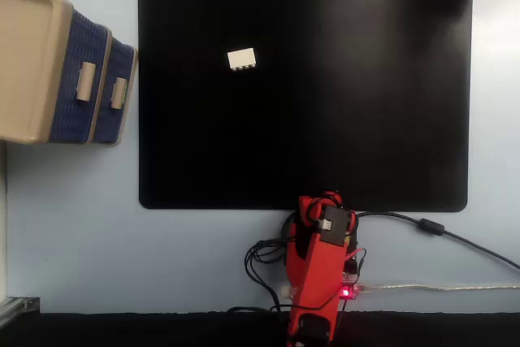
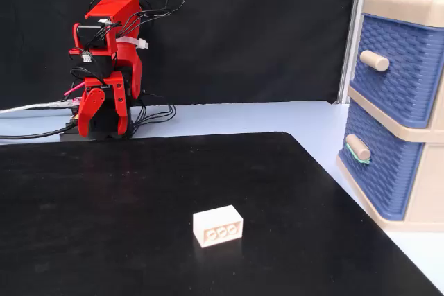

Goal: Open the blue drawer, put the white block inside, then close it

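The white block (image 1: 241,58) (image 2: 218,226) lies alone on the black mat, studs facing sideways. The beige cabinet (image 1: 28,62) (image 2: 409,5) stands off the mat's edge. Its narrower-looking blue drawer (image 1: 120,91) is the lower one (image 2: 381,181), pushed in, with a beige handle. The red arm (image 1: 321,270) sits folded at its base, far from both block and cabinet. My gripper (image 2: 105,126) hangs downward there with nothing in it. Its fingers are small against dark clutter, so I cannot tell whether they are open or shut.
The wider-looking blue drawer (image 1: 77,79) (image 2: 399,67) above is also pushed in. The black mat (image 1: 341,119) (image 2: 104,206) covers most of the pale table. Cables (image 1: 431,227) trail from the arm's base along the table edge.
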Action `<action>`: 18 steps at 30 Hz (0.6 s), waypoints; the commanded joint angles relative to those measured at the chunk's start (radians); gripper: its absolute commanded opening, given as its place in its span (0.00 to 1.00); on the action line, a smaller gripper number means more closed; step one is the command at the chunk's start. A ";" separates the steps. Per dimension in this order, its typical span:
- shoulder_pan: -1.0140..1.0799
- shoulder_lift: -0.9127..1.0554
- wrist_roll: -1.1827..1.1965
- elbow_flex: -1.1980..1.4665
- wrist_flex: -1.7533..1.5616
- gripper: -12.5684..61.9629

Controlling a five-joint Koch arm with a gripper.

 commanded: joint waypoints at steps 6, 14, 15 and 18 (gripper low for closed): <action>0.017 0.046 0.011 0.021 0.140 0.63; 0.020 0.048 0.014 -0.080 0.170 0.63; 0.020 0.048 0.014 -0.170 0.189 0.63; 0.006 0.040 0.034 -0.462 0.209 0.62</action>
